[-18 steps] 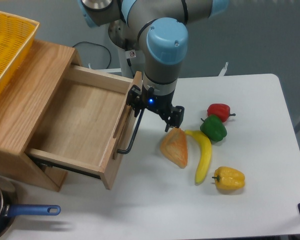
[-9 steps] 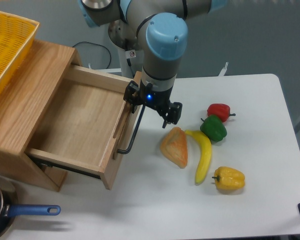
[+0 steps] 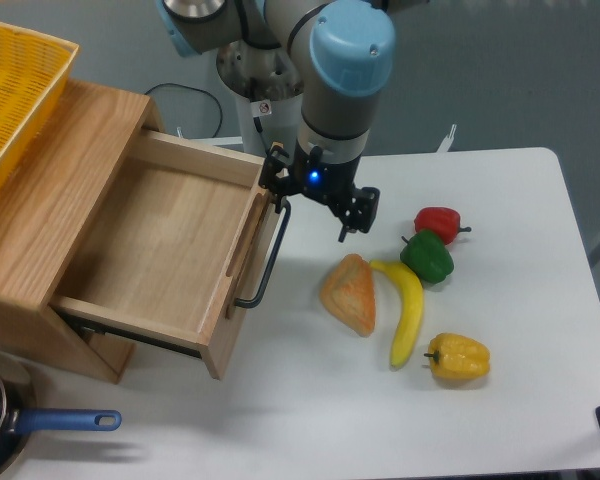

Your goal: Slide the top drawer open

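Peppers, a yellow pepper (image 3: 458, 358) nearest and a banana (image 3: 408, 310) behind it, lie on the white table (image 3: 500, 250). Left, the top drawer (image 3: 165, 250) stands pulled out of its cabinet (image 3: 50, 190). Beyond, the gripper (image 3: 315, 205) hangs just beside the bar handle (image 3: 268, 258), fingers apart, holding nothing.

Top drawer (image 3: 160, 245): light oak, black bar handle, pulled well out, apparently empty.

Scene is evenly and brightly lit from overhead. Soft shadows are cast below the gripper (image 3: 315, 205) and under the top drawer (image 3: 160, 250) front. Mild glare is seen on the white table (image 3: 500, 400). Focus is sharp; slight softness is noted at the edges.
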